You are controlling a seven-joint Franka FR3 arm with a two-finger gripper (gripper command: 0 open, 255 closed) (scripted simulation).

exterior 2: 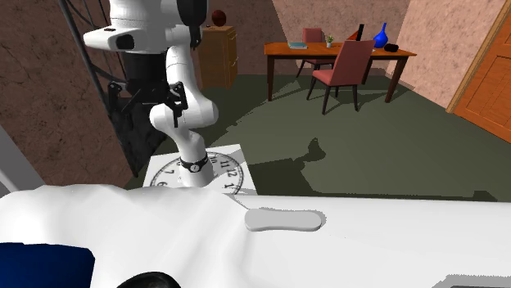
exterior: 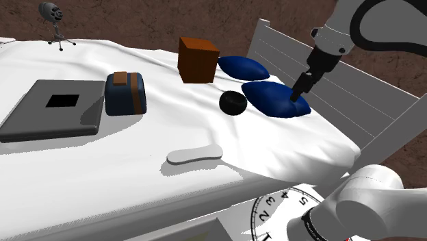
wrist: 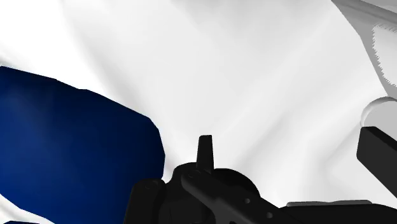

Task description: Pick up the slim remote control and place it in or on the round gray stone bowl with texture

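The slim remote [exterior: 195, 154] is a pale grey bar lying flat on the white sheet near the bed's front edge; it also lies in front of the arm's stand in the second exterior view [exterior 2: 282, 219]. The round bowl [exterior: 233, 103] looks dark, almost black, and sits mid-bed beside a blue pillow [exterior: 277, 99]. My gripper [exterior: 299, 92] hangs high above the bed, off to the right of the remote. In the wrist view the gripper [wrist: 289, 140] is open, its fingers wide apart with nothing between them, over white sheet next to the blue pillow [wrist: 63, 146].
A brown box [exterior: 198, 59] and a second blue pillow [exterior: 243, 67] lie behind the bowl. A blue bag with a brown strap [exterior: 125, 94] and a flat grey slab [exterior: 55, 109] sit to the left. A white slatted bed end [exterior: 342, 89] stands behind the gripper.
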